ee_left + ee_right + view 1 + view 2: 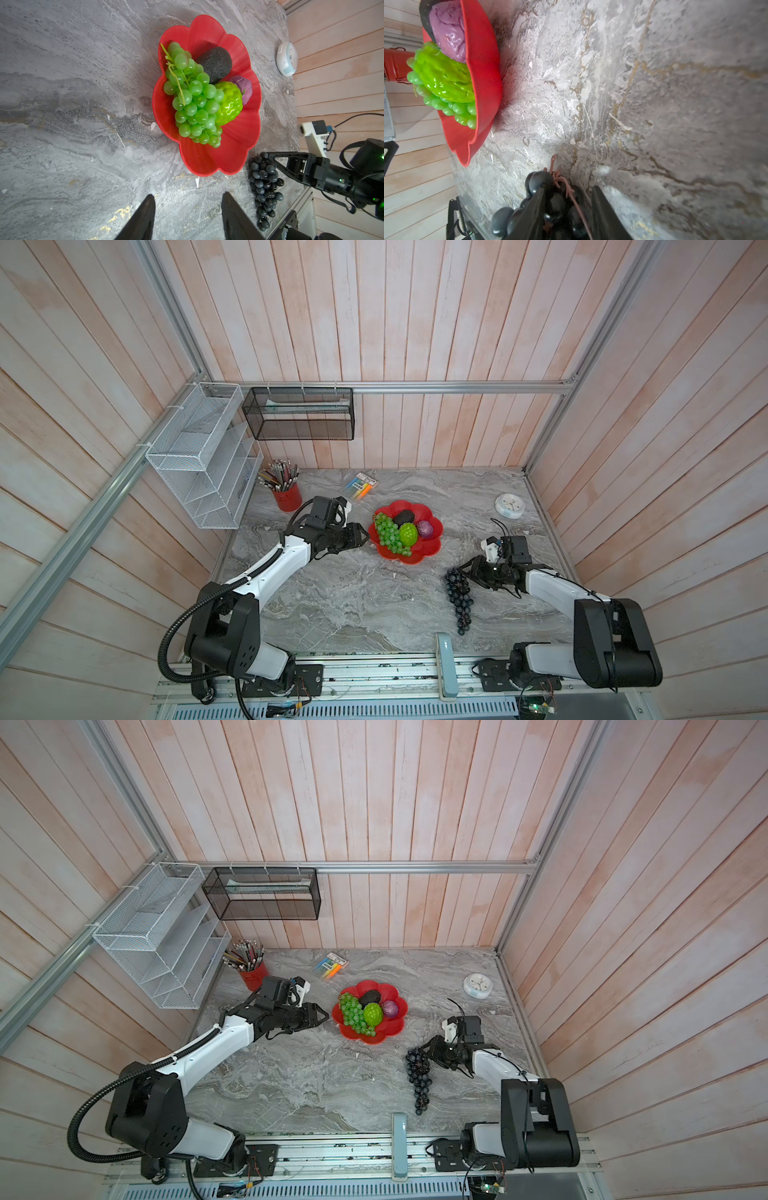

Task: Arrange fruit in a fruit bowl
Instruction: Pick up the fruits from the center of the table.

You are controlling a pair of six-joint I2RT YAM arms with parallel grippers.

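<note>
Grapes, the dark bunch (pixel 459 597), lie on the counter (pixel 353 605), near-right of the red bowl (pixel 428 549). My right hand (pixel 569 188) straddles the stem end; can't tell if it's pinching. Bunch looks light, floppy and slick, so I'd grip the stem (pixel 560 180). Left hand (pixel 188 195) is spread, empty.

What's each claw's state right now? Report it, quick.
Left claw: open, empty, beside the fruit bowl.
Right claw: jaws around the stem end of the dark grape bunch, lying on the table; grip cannot be told.
</note>
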